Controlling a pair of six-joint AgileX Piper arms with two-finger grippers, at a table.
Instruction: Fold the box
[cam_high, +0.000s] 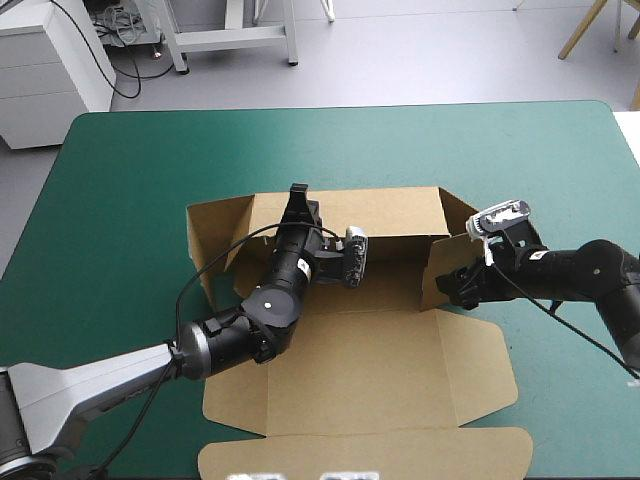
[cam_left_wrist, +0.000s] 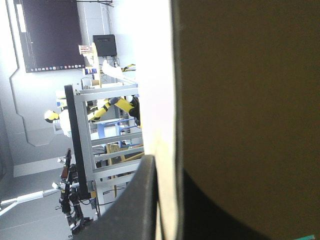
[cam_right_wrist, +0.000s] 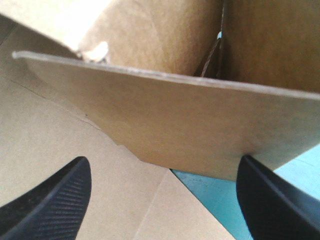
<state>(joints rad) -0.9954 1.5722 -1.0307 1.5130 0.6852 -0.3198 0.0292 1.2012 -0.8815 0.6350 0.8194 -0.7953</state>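
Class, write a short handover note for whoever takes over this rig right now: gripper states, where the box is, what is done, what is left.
The left gripper is shut on the box, at the top edge of its far wall.
The right gripper is open; the right side flap stands just ahead of its fingers, ungripped.
The box lies mid-table on the teal-green cover.
Done: far wall, right side flap and left side flap raised.
Left: front panels lie flat; the flaps probably need tucking.
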